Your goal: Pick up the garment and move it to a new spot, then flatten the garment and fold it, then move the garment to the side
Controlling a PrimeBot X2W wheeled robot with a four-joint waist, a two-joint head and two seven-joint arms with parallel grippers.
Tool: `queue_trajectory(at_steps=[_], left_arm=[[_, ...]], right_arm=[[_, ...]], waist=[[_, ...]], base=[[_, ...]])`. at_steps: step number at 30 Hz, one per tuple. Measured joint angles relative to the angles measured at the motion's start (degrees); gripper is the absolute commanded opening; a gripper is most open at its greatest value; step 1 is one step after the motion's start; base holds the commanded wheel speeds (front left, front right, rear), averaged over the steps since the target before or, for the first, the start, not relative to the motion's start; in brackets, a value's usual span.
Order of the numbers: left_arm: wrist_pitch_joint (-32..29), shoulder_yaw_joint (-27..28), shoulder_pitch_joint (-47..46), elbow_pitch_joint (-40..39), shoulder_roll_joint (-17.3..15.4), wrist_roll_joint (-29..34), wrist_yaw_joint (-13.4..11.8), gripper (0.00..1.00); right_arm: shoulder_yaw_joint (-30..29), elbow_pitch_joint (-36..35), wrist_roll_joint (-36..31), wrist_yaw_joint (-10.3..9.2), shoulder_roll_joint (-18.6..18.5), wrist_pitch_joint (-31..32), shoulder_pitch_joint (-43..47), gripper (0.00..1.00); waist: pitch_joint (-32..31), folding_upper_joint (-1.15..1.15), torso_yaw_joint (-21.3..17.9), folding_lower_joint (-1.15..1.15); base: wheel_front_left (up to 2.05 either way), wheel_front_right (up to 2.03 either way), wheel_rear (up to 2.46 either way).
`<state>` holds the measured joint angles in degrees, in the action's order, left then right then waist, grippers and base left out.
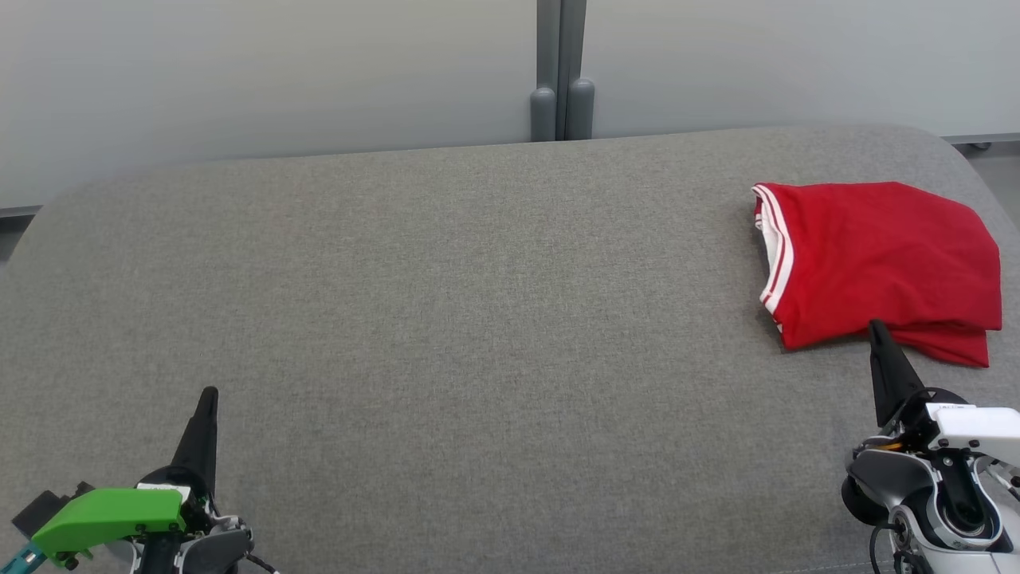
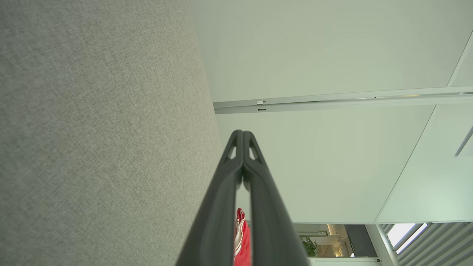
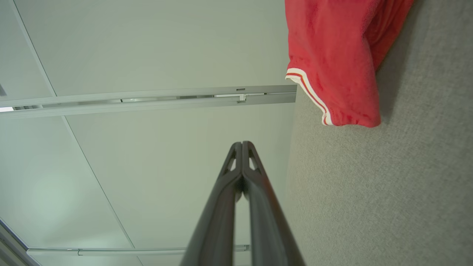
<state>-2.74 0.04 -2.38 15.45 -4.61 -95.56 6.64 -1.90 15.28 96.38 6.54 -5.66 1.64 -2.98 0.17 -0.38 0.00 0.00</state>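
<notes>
Both claws are shut and empty. Head view: my left claw [image 1: 209,395] sits low left, and my right claw [image 1: 875,325] points at the near edge of the red shirt [image 1: 876,255], which lies folded at the right end of the grey worktop [image 1: 478,319]. Left wrist view: claw pinched tight, shirt well apart. Right wrist view: shirt near, untouched. Folding and side placement look done, I judge.

The left gripper [image 1: 209,392] and the right gripper [image 1: 875,325] are kept low at each side, fingertips pressed together, nothing being held.
</notes>
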Motion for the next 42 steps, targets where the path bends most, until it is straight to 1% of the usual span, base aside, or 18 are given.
queue_trajectory(at_steps=[42], left_arm=[[-0.25, 0.16, -0.05, 0.44, 0.01, 0.00, 0.19, 0.00]], right_arm=[[-0.31, 0.51, 0.00, 0.01, 0.04, 0.42, -0.07, 0.00]], waist=[[-0.02, 0.00, 0.00, 0.00]], base=[[0.00, 0.00, 0.00]])
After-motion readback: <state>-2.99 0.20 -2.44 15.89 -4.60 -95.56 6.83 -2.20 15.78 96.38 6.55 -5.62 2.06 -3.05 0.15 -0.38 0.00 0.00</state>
